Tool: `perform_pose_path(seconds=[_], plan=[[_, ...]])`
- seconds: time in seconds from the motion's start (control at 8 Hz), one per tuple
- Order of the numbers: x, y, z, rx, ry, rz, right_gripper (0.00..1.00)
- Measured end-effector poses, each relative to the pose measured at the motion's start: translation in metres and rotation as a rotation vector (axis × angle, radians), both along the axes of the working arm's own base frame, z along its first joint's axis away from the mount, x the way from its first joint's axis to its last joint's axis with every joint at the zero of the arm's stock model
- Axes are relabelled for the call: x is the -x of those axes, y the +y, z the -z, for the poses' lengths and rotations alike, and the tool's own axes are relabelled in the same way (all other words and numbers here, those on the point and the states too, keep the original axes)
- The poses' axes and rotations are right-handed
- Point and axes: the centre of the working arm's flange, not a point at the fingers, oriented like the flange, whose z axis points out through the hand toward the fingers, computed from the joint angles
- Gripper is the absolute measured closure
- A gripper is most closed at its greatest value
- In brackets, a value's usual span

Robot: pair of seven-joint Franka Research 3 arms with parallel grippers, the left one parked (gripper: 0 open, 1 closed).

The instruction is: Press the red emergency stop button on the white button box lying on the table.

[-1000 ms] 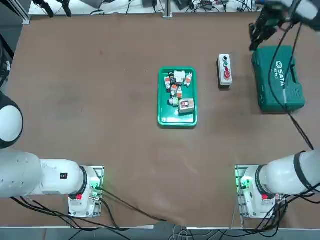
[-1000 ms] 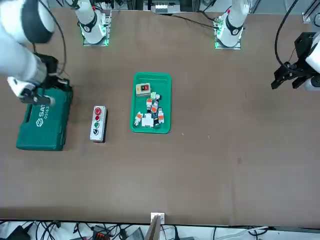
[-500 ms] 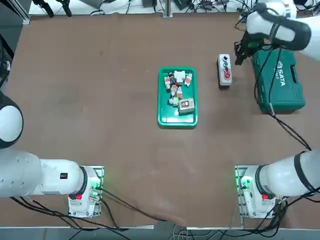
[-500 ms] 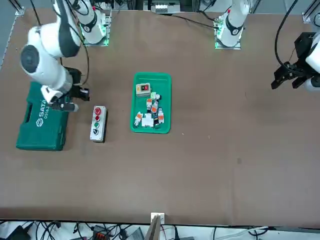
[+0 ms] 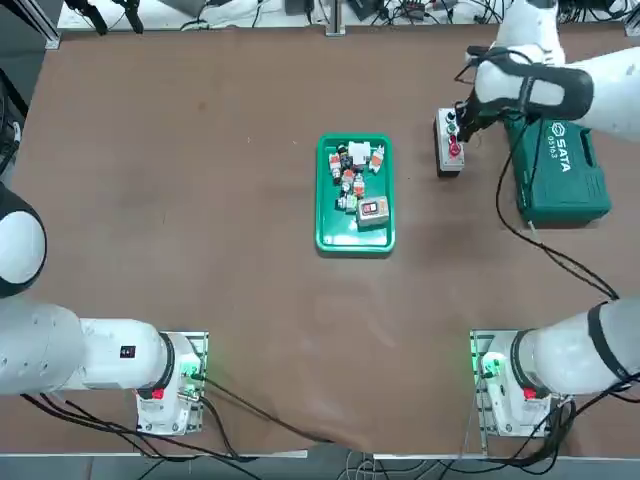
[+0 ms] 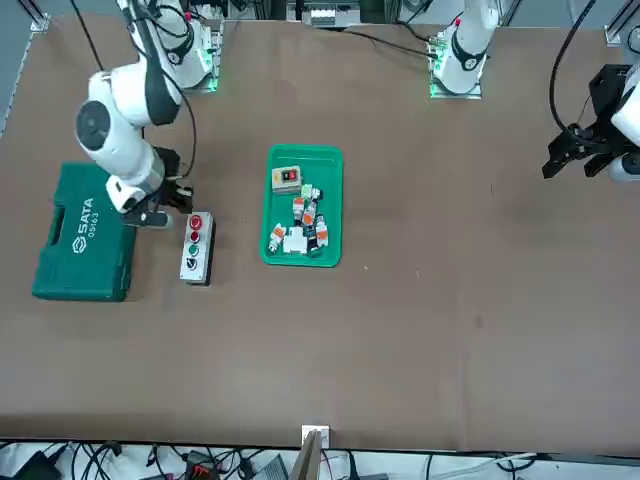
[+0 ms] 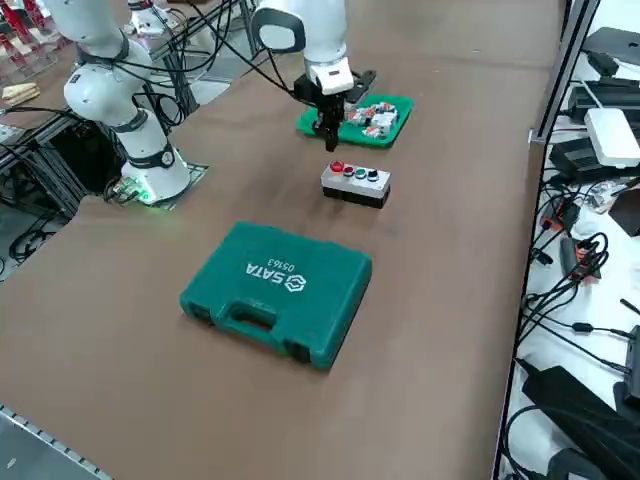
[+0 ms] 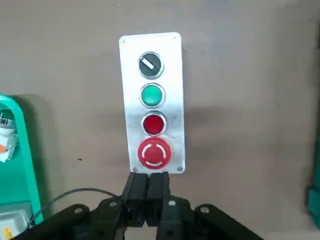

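The white button box [image 8: 152, 100] lies flat on the brown table [image 5: 200, 220], with a dark knob, a green button, a small red button and the big red emergency stop button [image 8: 154, 153] in a row. My right gripper [image 8: 149, 177] is shut and holds nothing; it hangs just past the box's end nearest that big red button, a little above the table. In the top view the box [image 5: 449, 142] sits between the green tray and the SATA case, with the gripper [image 5: 463, 117] over it. From the side the gripper [image 7: 328, 135] is just beyond the red button [image 7: 337, 168].
A green tray [image 5: 355, 240] of small parts lies to the box's left in the top view. A green SATA case [image 5: 560, 165] lies close on its right, under my right arm. A dark cable [image 5: 540, 240] trails from the arm across the table.
My right arm has swung from over the far end of the SATA case across to the button box. The gripper now hangs by the box's red-button end.
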Motion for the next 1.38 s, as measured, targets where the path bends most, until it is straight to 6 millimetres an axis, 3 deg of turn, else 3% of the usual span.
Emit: perform_pose_path(seconds=[0.75,1.38], plan=[[0.001,-0.002,0.031,-0.001,-0.025,0.007,0.99],[0.001,-0.002,0.035,-0.001,-0.024,0.007,0.99]])
